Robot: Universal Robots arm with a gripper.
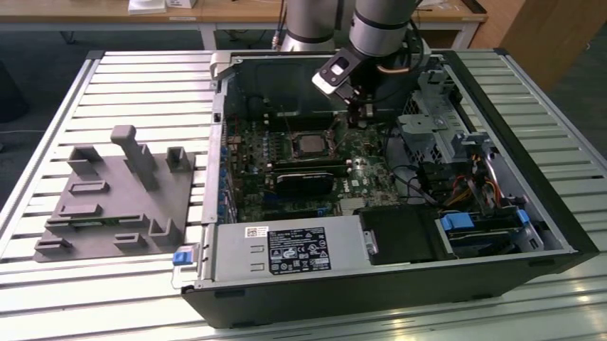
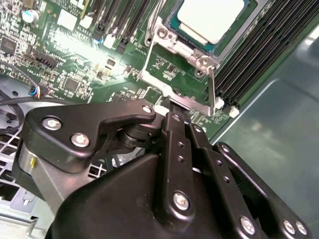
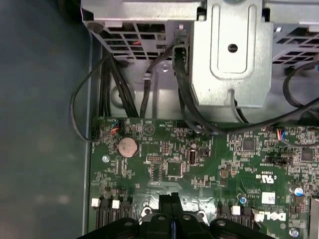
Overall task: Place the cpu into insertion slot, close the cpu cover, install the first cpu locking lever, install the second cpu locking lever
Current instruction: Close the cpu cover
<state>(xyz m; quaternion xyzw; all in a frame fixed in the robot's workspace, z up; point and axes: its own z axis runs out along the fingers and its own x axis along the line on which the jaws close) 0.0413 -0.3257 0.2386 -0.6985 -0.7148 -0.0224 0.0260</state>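
Starting at the exterior view's left, a grey moulded fixture (image 1: 104,206) lies on the slatted table (image 1: 114,78), well apart from the insertion slot (image 1: 292,146) and on its exterior view's left. Next comes the open computer case (image 1: 379,298), with the green motherboard (image 1: 249,202) on its floor and the slot set in that board. The cpu (image 1: 310,144) lies flat in the slot, its pale metal top facing up; the second wrist view shows the cpu (image 2: 212,17) seated inside the slot's dark frame (image 2: 247,22).

The cpu cover (image 2: 194,103) is swung off the slot on its hinge and stands tilted, with the board showing through its cut-out centre. Long black memory slots (image 2: 249,64) run just beside the insertion slot.

The gripper (image 1: 359,117) hangs on the exterior view's right of the slot, near it. In both wrist views the gripper (image 2: 172,115) (image 3: 169,199) has its jaws pressed together, and their tips meet the cover's free edge. I cannot tell whether a thin lip of the cover sits between them.

Farther to the exterior view's right of the slot stands a silvery drive cage (image 1: 427,128).
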